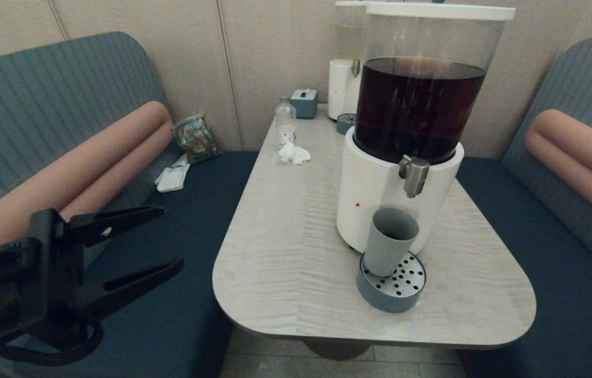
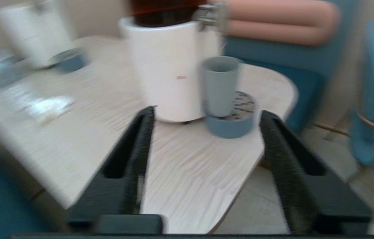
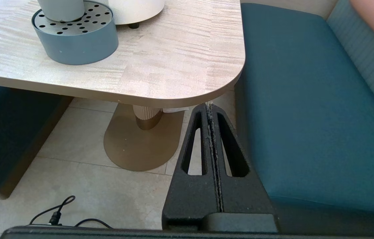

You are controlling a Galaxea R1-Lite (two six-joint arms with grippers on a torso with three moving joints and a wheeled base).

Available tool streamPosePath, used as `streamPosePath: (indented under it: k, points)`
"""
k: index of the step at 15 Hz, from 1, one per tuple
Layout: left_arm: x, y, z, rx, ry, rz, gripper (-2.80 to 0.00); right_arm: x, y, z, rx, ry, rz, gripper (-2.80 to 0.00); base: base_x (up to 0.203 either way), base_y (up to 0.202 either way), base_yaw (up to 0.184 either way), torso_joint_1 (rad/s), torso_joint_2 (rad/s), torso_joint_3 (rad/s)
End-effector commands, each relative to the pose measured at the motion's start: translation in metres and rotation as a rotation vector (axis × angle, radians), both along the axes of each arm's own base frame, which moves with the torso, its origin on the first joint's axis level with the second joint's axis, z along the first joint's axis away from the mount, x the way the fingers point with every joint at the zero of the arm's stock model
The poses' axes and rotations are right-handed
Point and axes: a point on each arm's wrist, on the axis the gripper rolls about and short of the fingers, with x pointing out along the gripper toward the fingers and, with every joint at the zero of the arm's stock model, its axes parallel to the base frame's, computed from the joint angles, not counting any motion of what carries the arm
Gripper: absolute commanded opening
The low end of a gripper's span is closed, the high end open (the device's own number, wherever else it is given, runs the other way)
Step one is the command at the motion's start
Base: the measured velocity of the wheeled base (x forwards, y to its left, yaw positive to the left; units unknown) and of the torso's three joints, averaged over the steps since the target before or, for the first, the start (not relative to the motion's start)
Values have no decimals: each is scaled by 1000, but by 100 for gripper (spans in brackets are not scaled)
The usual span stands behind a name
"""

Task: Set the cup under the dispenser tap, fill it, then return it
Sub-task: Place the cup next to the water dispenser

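Desk: pale wood-grain top with rounded corners, set between two blue benches with salmon bolsters.

Dispenser: large, white base, clear tank of dark brown liquid, standing toward the desk's near right part. All places below are given from it.

Smaller white dispenser: behind it, against the wall.

Left pincer: off the desk's edge, well apart to the left of the dispenser and low over the bench seat; its two black fingers are spread wide with nothing between them, pointing toward the dispenser.

Right pincer: below desk level on the dispenser's right side, beside the bench seat; fingers pressed together, gripping nothing.

Tray: low, round, blue-grey, perforated metal top, touching the front of the dispenser's base.

Cup: grey-blue tumbler, upright on the tray, directly beneath the dispenser tap, apart from it.

Clear bottle and crumpled tissue: behind and left of the dispenser.
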Motion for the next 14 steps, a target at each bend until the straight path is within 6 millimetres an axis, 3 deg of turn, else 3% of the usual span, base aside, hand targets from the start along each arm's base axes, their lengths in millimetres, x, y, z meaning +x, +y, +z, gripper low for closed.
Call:
streamPosePath:
  k: [1,5,8,14]
  points:
    - [26,-10,-26,18,48,-53,0,0,0,0,-1,0,1,-280,0,0,0,0,0,0]
    - [59,-23,-59,77,72,-88,0,0,0,0,-1,-1,1,-280,0,0,0,0,0,0]
    - [78,-48,-78,97,132,-164,0,0,0,0,-1,-1,1,-280,0,0,0,0,0,0]
    - [134,-114,-89,75,121,-175,0,0,0,0,-1,1,1,-280,0,0,0,0,0,0]
